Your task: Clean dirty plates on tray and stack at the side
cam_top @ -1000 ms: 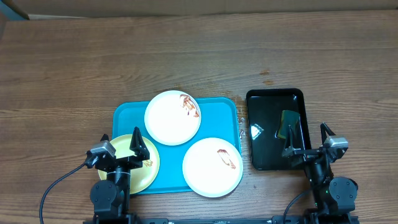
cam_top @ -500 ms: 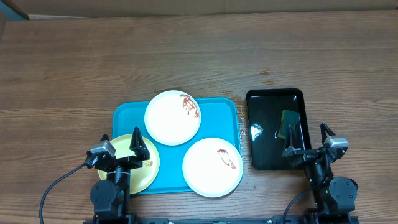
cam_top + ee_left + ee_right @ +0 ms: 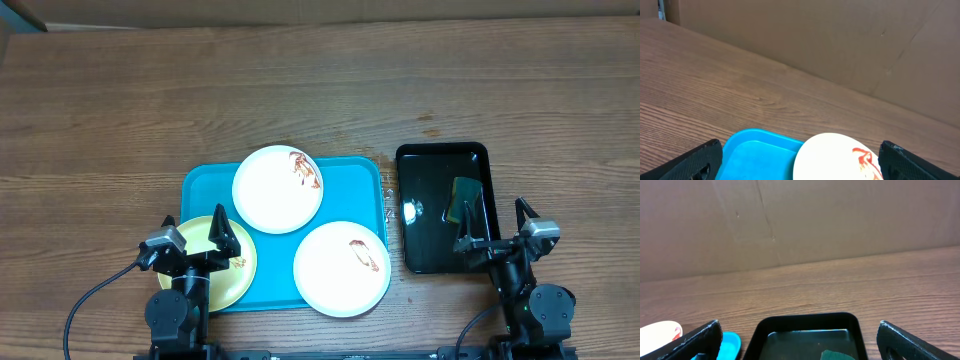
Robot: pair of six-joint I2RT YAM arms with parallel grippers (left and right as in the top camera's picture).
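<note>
The turquoise tray (image 3: 205,185) lies on the wood table. On it are a white plate (image 3: 270,195) at the back with a red-brown smear, a white plate (image 3: 335,275) at the front right with a smear, and a pale yellow-green plate (image 3: 238,275) at the front left, partly under my left gripper (image 3: 194,232). That gripper is open and empty over the tray's front left corner; its view shows the tray (image 3: 760,155) and back plate (image 3: 832,157). My right gripper (image 3: 496,219) is open and empty at the black tray's front edge.
A glossy black tray (image 3: 425,165) sits right of the turquoise tray, with a green sponge (image 3: 462,197) in it; it also shows in the right wrist view (image 3: 805,330). A cardboard wall stands behind the table.
</note>
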